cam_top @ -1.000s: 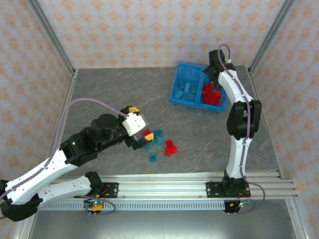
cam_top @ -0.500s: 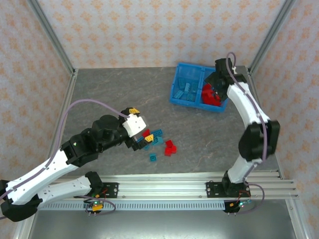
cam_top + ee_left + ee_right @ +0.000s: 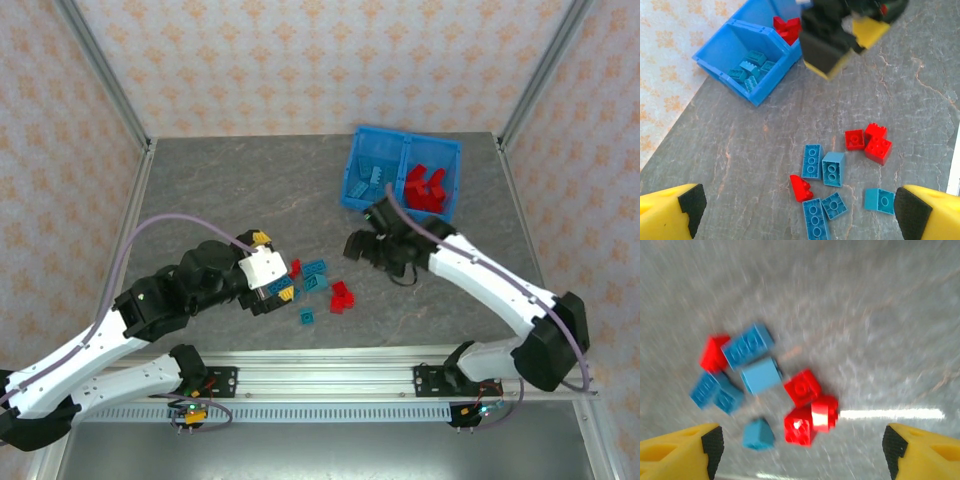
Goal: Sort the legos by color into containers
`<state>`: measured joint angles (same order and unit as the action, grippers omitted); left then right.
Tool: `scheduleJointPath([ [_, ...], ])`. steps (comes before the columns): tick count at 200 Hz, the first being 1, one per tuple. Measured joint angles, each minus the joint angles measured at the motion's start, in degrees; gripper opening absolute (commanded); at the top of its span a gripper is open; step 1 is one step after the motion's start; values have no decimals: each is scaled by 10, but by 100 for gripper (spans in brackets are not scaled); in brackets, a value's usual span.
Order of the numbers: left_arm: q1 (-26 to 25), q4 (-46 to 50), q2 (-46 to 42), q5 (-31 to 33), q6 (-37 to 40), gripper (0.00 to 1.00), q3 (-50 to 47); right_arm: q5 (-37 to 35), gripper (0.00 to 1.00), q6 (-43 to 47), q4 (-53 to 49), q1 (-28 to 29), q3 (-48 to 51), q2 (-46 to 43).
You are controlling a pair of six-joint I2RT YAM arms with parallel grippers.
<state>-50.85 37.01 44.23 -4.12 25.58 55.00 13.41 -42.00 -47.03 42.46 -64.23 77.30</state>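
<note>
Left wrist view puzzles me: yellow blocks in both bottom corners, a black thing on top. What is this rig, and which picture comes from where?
Two white robot arms share a grey stone-patterned table. One camera looks down from above and behind; one rides on each wrist. Your yellow corners are fingertips of the left claw; the black thing is the right claw. Both are open, holding nothing. Loose small red and teal-blue plastic studded bricks lie between them. The bright blue plastic bin holds teal bricks left, red ones right.
</note>
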Motion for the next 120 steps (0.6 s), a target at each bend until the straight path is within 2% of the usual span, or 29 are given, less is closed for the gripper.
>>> scheduleJointPath([
  [20, 0, 0, -2, -1, -9, 100, -7, 0, 81, -28, -2, 64, 0, 44],
  [60, 0, 0, -26, -3, -31, 100, -25, -14, 78, -61, -17, 136, -39, 151],
  [86, 0, 0, -47, -2, -38, 100, -34, -34, 75, -16, -26, 154, -130, 224],
  [120, 0, 3, -64, 2, -46, 100, -38, -64, 83, 65, -49, 149, -228, 314],
])
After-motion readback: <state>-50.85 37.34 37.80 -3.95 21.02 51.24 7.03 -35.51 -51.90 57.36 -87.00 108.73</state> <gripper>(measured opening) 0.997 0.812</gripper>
